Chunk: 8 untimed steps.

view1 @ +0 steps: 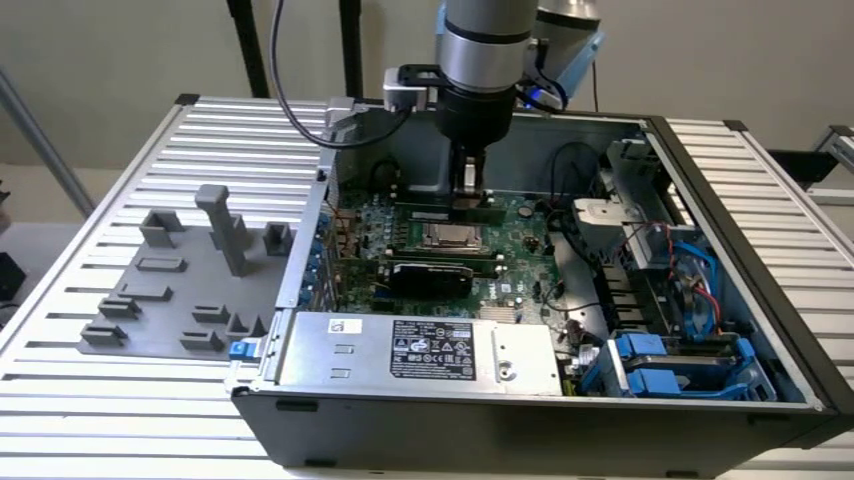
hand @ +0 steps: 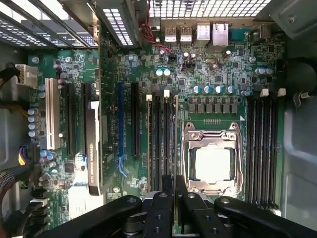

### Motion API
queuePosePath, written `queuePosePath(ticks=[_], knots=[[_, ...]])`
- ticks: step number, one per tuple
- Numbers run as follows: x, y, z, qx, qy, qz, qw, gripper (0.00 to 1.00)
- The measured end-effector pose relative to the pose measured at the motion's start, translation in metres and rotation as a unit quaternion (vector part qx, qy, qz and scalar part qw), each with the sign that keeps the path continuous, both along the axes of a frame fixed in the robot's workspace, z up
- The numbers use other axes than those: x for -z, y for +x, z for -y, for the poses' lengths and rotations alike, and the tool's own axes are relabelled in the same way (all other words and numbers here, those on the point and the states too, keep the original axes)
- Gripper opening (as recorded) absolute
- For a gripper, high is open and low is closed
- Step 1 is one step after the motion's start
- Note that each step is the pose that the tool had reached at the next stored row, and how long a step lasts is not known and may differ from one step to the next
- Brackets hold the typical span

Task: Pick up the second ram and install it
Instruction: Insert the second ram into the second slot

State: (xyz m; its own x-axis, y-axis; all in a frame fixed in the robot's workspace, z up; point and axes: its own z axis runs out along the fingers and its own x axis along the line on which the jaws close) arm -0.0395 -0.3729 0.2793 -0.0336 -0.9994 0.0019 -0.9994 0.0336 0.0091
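our black two-fingered gripper [view1: 467, 200] hangs in the upper middle of the exterior view, reaching down from the grey arm into the open dark grey metal computer case [view1: 534, 430]. in the wrist view we see its fingers [hand: 166, 203] drawn almost together, pinching the thin, long green circuit-board stick that is the second ram [view1: 430, 212]. that stick stands on its long edge and lies level across the frame, low over the memory slots of the green motherboard [view1: 514, 270]. we cannot tell whether it is seated in a slot or just touching it. just below it in the exterior view sits the square silver processor [view1: 447, 237] in its metal socket frame, and below that the thicker black rectangular card [view1: 427, 275]. nearer the lower edge of the frame, a silver power supply box [view1: 414, 350] with a black label spans the case. at the exterior view's left, well apart from the gripper, grey plastic fixture blocks [view1: 187, 290] rest on the white slatted table [view1: 774, 180].
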Motion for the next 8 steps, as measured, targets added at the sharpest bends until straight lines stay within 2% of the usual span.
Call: queuePosePath(ticks=[4, 5, 8], knots=[[0.0067, 0.0, 0.0009, 0.0, 0.0048, 0.0019, 1.0, 0.0], [0.0173, -0.001, 0.0052, 0.0, 0.0072, 0.0024, 1.0, 0.0], [0.0229, -0.001, 0.0072, 0.0, 0.0074, 0.0023, 1.0, 0.0]])
